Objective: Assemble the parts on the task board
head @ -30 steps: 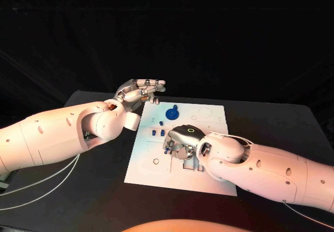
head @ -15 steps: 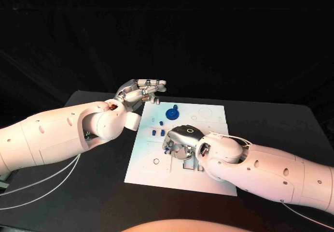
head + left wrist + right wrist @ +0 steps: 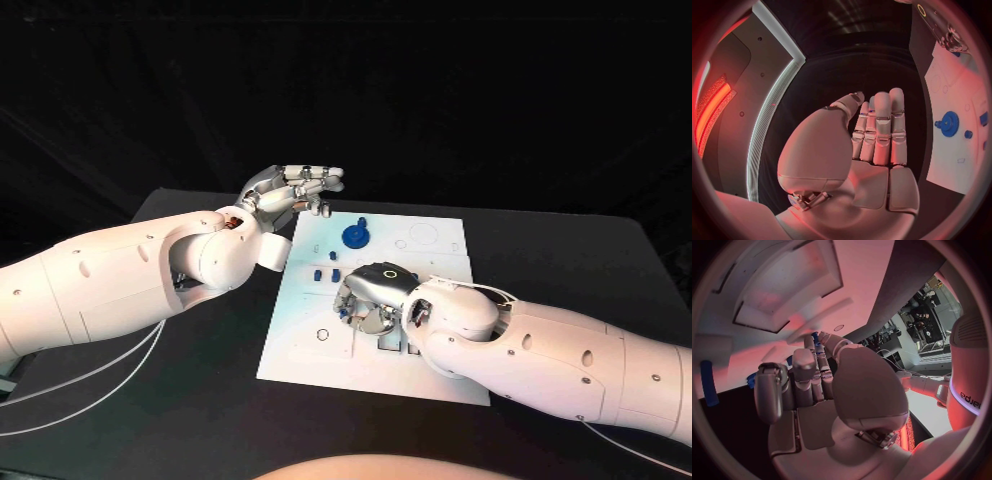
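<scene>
The white board (image 3: 378,300) lies flat in the middle of the black bench (image 3: 577,250). The left hand (image 3: 293,187) is up in the air past the far left corner of the board. Its fingers (image 3: 881,132) are straight and close together, and it holds nothing. The right hand (image 3: 372,290) is above the middle of the board with its fingers curled under it. It holds a small blue piece between its fingertips. A round blue piece (image 3: 355,236) sits on the far part of the board, and a tiny blue knob (image 3: 362,220) is just past it. Some small blue pieces (image 3: 326,271) stand between the round piece and the right hand. One long blue piece (image 3: 709,382) lies near the right hand.
</scene>
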You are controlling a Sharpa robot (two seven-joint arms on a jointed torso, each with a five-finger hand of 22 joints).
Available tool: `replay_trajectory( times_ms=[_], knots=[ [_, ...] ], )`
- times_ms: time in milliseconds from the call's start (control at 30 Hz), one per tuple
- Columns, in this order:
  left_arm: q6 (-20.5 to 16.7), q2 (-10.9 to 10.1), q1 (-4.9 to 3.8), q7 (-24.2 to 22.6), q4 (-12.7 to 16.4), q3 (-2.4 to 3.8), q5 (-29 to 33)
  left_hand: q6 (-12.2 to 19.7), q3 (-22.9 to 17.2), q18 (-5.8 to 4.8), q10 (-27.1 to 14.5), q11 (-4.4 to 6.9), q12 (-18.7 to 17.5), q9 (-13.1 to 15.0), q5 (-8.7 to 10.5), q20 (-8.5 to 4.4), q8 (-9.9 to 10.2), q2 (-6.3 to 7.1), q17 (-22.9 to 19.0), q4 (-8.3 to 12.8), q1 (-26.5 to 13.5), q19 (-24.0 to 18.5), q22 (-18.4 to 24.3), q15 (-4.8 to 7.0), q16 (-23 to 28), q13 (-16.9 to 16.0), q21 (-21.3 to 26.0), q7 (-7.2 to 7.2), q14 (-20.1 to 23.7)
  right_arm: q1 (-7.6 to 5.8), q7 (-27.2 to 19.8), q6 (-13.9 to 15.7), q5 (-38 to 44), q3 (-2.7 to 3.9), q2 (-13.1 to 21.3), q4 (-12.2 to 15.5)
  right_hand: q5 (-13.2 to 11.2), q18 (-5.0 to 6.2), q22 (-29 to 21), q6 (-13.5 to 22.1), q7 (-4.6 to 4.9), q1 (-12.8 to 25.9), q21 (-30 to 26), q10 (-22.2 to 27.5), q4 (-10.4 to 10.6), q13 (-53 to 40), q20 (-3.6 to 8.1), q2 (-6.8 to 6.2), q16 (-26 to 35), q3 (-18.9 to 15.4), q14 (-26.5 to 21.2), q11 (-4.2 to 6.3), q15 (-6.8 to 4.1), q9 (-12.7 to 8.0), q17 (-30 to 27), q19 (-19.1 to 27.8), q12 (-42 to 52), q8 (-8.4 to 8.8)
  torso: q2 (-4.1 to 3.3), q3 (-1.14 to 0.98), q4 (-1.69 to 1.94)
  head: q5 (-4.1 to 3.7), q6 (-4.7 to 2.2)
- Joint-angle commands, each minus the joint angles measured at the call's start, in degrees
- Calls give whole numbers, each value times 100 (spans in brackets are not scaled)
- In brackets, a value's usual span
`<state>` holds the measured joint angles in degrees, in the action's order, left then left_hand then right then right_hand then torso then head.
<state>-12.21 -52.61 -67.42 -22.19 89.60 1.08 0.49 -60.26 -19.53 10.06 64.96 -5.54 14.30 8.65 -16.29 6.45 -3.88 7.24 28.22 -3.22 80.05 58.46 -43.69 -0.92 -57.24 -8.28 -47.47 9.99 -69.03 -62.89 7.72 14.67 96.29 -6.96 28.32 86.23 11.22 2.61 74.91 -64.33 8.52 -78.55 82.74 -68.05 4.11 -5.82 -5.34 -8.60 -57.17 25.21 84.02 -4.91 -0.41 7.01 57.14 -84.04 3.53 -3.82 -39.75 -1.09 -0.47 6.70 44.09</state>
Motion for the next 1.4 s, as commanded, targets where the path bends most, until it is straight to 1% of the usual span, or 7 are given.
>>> replay_trajectory(
  times_ms=[33,300,567,733,900,1000,1400],
  knots=[
    [105,13,-2,16,-2,3,-48,40,-1,49,-52,-7,43,-10,15,3,8,-22,-10,65,47,56,8,-26,-30,-11,21,3,10,11,62,-76,28,-9,17,5,-6,-42,835,36,9,78,-46,79,0,0,-48,-6,37,-50,55,-7,38,-3,-22,-77,5,8,1,-1,-4,0,-2],
    [136,16,-3,55,-22,3,-48,43,0,49,-56,-8,46,-11,20,3,5,-17,-13,80,59,58,9,-26,-30,-12,23,5,14,11,85,265,36,-11,118,51,24,144,253,612,198,155,-769,860,-18,135,-186,-137,685,-255,-175,-192,182,-152,-608,393,45,26,0,-4,3,-17,-22],
    [156,-2,-2,83,-35,2,-49,47,3,49,-61,-12,47,-12,23,4,5,-14,-16,86,61,58,10,-27,-28,-12,25,9,18,-58,101,607,17,42,644,589,26,164,190,664,163,152,-859,910,-17,135,-195,-144,822,-363,-198,-176,176,-170,-732,428,125,15,2,2,-6,-28,-39],
    [156,-21,-2,95,-32,2,-66,50,2,49,-65,-13,50,-12,24,4,4,-16,-19,94,67,58,11,-29,-26,-12,28,10,23,-300,167,625,-295,104,1178,923,48,134,284,595,109,115,-754,786,-6,105,-163,-76,766,-398,-139,-122,135,-161,-683,327,277,-19,2,9,-7,-92,-81],
    [188,-41,-2,98,-14,2,-123,56,10,48,-73,-19,58,-14,27,6,0,-13,-29,110,69,57,14,-32,-20,-14,34,16,33,-649,355,255,-619,128,1661,961,73,82,447,560,77,98,-560,735,-7,99,-137,-58,553,-385,-44,-97,112,-159,-498,179,343,-18,3,25,-19,-182,-149],
    [202,-41,-3,95,-10,1,-142,56,10,48,-73,-19,58,-14,27,6,0,-13,-29,110,69,57,14,-32,-20,-14,34,16,33,-732,424,-30,-653,131,1784,920,11,81,451,583,56,118,-557,809,6,114,-130,-80,512,-425,-27,-93,106,-166,-465,168,325,-3,10,29,-22,-188,-157],
    [231,-29,-1,98,-15,-1,-178,58,16,47,-76,-21,60,-15,27,7,-1,-11,-32,108,60,56,16,-35,-19,-14,37,19,36,-762,527,-460,-296,108,1694,722,-23,123,321,610,-30,88,-725,952,0,139,-118,-101,557,-502,-33,-80,95,-175,-515,253,303,4,-2,22,-12,-178,-175]
  ],
)
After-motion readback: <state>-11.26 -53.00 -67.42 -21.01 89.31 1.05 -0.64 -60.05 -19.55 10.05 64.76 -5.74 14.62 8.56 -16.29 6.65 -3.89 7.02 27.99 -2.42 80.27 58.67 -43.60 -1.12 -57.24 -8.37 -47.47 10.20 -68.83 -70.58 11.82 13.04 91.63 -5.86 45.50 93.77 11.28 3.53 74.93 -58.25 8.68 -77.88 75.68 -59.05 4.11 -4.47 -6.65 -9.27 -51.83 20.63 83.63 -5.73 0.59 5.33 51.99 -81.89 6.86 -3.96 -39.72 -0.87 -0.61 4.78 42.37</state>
